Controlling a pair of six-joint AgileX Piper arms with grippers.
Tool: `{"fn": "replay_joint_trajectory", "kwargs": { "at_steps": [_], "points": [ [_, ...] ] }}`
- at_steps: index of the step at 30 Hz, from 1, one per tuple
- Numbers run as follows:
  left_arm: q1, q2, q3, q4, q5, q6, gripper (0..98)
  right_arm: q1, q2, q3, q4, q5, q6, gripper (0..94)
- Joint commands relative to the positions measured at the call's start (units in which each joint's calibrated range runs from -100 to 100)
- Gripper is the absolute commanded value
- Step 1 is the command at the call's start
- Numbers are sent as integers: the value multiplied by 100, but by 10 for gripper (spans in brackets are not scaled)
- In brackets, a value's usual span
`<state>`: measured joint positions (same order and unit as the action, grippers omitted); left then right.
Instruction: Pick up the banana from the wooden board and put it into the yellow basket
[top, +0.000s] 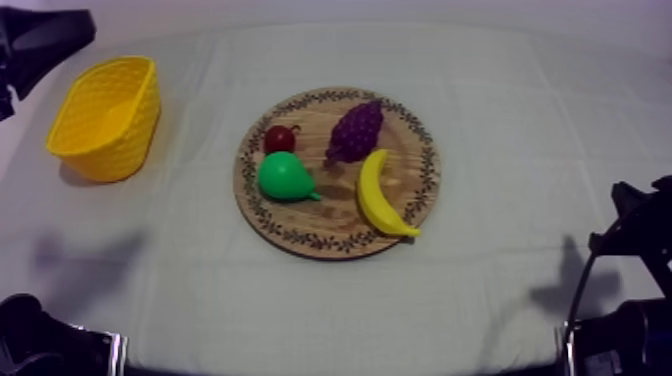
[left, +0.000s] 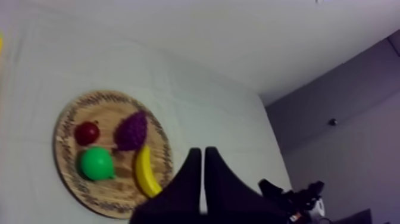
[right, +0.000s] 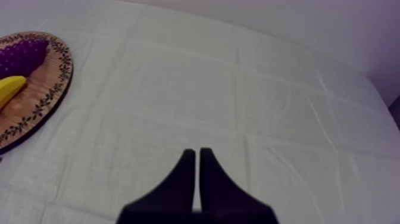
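Presently, my left end effector (left: 199, 154) is clenched on nothing: its two black fingers lie together as a narrow wedge. It is clear of every object, with the board and its fruit lying ahead of it. My right end effector (right: 194, 154) is likewise clenched and empty, over bare cloth, with the board off to one side and well apart. In the top view both arms are at their own sides of the table (top: 500, 270).

The banana (top: 378, 195) lies flat on the wooden board (top: 345, 228), on the half nearer my right arm, with one tip reaching the patterned rim. The bunch of grapes (top: 355, 130) sits just beside its other end; I cannot tell whether the two touch. The pear (top: 285, 178) and the small red fruit (top: 278, 138) occupy the half nearer my left arm, apart from the banana. The yellow basket (top: 110, 150) stands on my left side of the table, well apart from the board, mouth up, with nothing visible inside.

Assessment: no step of the task is done. Approach, grasp, lift, carry and release all remain. I judge the left arm better placed for the basket, and the nearby grapes the likeliest thing to be disturbed.
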<state>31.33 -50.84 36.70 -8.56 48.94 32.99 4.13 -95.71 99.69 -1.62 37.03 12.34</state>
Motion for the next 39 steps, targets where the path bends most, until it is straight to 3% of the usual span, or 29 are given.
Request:
{"fn": "replay_joint_trajectory", "kwargs": {
  "at_steps": [1,9,21,26,39],
  "points": [
    [225,652,-523,33,82,123,1,1,-4,-3,-1,-2,-1,6],
    [501,1996,-1223,316,284,214,1,-11,-4,-3,1,-2,1,6],
    [483,3390,-1260,840,243,-15,1,-134,-4,-3,4,-2,-3,6],
    [494,3696,-823,1074,-103,-165,31,-143,-4,-3,4,-2,-1,6],
    [636,3918,-228,1327,-296,-307,138,-139,-4,-3,4,-2,-1,6]
  ]
}}
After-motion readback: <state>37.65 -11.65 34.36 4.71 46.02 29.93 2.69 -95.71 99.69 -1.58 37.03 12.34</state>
